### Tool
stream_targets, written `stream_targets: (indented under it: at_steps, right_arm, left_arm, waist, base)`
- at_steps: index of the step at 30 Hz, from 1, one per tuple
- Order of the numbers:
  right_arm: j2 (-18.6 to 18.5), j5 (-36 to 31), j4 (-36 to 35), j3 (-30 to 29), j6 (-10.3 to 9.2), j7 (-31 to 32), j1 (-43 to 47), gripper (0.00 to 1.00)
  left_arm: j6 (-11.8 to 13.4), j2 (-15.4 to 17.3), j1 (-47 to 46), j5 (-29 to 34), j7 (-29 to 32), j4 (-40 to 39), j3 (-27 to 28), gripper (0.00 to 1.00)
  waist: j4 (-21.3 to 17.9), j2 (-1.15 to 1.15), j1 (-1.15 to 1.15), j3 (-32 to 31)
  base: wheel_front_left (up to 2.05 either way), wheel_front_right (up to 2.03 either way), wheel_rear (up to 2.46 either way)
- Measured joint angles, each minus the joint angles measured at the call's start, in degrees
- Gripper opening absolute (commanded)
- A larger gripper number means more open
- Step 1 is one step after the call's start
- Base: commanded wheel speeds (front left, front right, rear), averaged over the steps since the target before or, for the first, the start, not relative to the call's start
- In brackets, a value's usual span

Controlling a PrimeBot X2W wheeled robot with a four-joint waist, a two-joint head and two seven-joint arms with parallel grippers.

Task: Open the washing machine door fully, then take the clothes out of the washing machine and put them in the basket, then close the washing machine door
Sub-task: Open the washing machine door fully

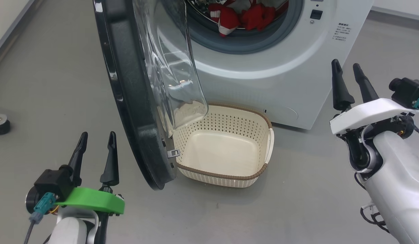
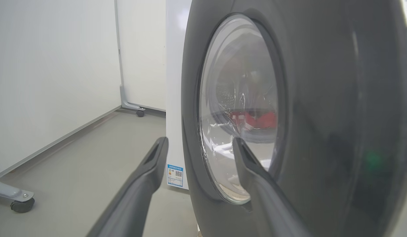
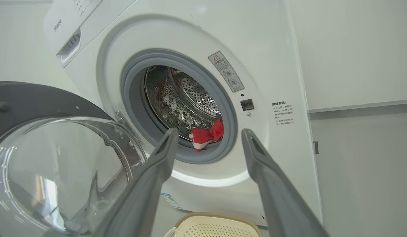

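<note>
Washing machine (image 1: 291, 67) dead ahead of you. Washing machine door (image 1: 128, 101) stands out about square to the front, its glass bowl (image 1: 168, 67) overhanging the left end of the basket (image 1: 223, 177). Basket sits on the floor (image 1: 297, 203) just before the machine, nothing in it. Clothes (image 1: 243, 17) lie in the drum (image 3: 190, 98), near its lip. Left tool (image 1: 98, 134) released, beside the door's outer face. Right tool (image 1: 345, 63) released, in free air facing the drum. Door step looks near done. Next is likely your right tool reaching in to pinch red fabric.

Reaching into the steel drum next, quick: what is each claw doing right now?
Left claw: open, holding nothing.
Right claw: open, holding nothing.
</note>
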Motion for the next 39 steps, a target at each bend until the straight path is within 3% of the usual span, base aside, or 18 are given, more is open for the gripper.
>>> stream_targets:
  at_steps: [2,7,15,26,39]
  right_arm:
    - [-0.31,-1.93,-0.01,0.04,-0.64,0.13,0.0,1.0]
    - [-0.56,-12.59,-3.22,-4.9,-5.04,0.71,-0.01,1.0]
    - [0.91,-24.68,-6.59,-3.13,-9.1,0.71,5.16,1.0]
    - [3.28,-31.76,-6.3,-2.08,-10.58,0.71,13.11,1.0]
    - [5.49,-35.67,-6.05,-4.82,-11.07,0.71,15.29,1.0]
  left_arm:
    - [0.0,0.0,0.1,0.0,0.0,0.0,0.01,1.0]
    - [0.0,0.01,0.34,0.0,0.0,-0.03,0.42,1.0]
    - [0.0,0.01,0.36,0.0,0.0,-0.09,0.62,1.0]
    - [0.0,0.01,0.36,0.0,0.0,-0.09,1.14,1.0]
    - [0.0,0.01,0.37,-0.01,0.0,-0.07,1.53,1.0]
  waist:
    - [-0.01,0.0,0.0,-0.04]
    - [-0.13,0.0,0.0,-0.15]
    - [-0.25,0.0,0.0,0.01]
    - [-0.28,0.0,0.0,-0.11]
    - [-0.56,0.0,0.0,-0.11]
  base:
    - [0.0,0.0,0.0]
    - [0.0,0.0,0.0]
    - [0.0,0.0,0.0]
    - [0.0,0.0,0.0]
    - [0.0,0.0,0.0]
